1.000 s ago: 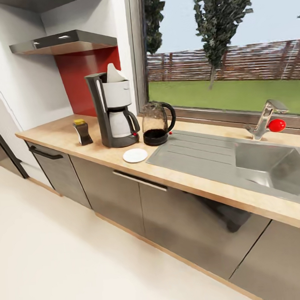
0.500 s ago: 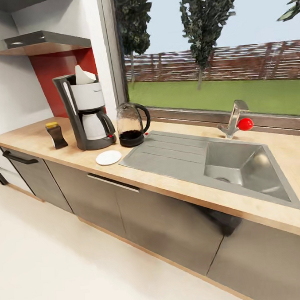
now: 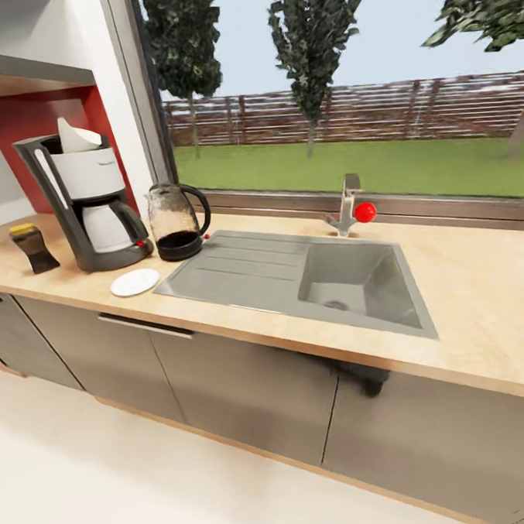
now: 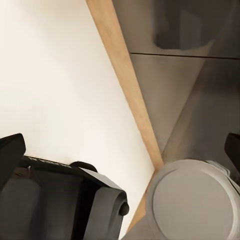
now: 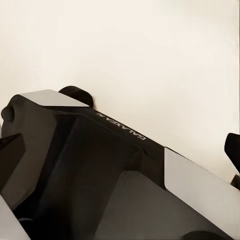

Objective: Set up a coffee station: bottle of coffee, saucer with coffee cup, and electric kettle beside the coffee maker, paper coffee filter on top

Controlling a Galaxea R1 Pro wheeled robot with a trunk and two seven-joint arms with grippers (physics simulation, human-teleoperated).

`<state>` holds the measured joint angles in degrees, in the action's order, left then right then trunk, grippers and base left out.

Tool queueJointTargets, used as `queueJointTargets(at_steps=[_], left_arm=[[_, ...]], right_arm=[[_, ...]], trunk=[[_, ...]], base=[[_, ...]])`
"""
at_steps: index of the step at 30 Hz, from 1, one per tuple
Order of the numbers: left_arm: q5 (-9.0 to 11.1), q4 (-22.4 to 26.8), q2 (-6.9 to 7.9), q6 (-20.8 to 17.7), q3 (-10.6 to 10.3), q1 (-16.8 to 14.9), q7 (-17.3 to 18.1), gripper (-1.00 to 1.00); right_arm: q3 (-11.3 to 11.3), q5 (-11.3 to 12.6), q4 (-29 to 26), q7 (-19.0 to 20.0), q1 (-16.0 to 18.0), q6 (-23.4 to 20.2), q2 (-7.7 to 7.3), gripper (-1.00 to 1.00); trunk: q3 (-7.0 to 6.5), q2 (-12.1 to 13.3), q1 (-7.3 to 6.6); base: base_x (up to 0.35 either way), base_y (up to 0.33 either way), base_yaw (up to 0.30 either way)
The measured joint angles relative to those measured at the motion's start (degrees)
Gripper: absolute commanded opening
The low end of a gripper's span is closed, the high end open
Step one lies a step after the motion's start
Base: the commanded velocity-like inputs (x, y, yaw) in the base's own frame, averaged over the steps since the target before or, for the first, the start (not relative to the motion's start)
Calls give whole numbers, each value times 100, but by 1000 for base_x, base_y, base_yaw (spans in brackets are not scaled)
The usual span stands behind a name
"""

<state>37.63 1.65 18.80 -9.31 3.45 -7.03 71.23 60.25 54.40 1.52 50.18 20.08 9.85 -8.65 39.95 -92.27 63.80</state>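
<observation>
while the small plain white round saucer (image 3: 134, 282) lies bare near the front edge of the long light wood-grain kitchen countertop (image 3: 481, 295), just in front of the tall dark grey coffee maker (image 3: 88, 203), the cup meant for it is not on it. the white paper coffee filter (image 3: 76, 137) sits in the maker's top; the clear glass electric kettle (image 3: 174, 221) stands just beside the maker, and the small dark bottle of coffee (image 3: 33, 246) with its yellow cap stands on the maker's other side. i judge a small cup light, hard, smooth and breakable: best pinched across the rim or at the handle and set down softly. the saucer is thin and would slide if nudged. open worktop lies beyond the grey steel sink (image 3: 356, 276); the sink's drop and the counter edge want care. both wrist views show dark fingertips at the picture edges with nothing between them, so the jaws look wide.
</observation>
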Motion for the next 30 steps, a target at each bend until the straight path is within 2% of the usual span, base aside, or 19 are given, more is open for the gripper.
queueJointTargets(at_steps=[11,13,24,30], left_arm=[[0,0,0,7,0,0,0,100],[-1,-1,0,184,1,0,-1,100],[-5,0,-4,270,-6,0,-1,100],[-4,1,-9,271,-8,1,-2,100]], right_arm=[[0,0,1,-25,0,0,0,100],[0,0,1,-26,0,0,0,100],[0,0,2,-38,0,0,2,100],[0,-1,2,-278,1,2,15,100]], trunk=[[0,0,0],[0,0,0],[0,0,0],[0,0,0]], base=[[-153,-249,-287],[-155,-256,-205],[-151,-263,-200],[-127,-275,-241]])
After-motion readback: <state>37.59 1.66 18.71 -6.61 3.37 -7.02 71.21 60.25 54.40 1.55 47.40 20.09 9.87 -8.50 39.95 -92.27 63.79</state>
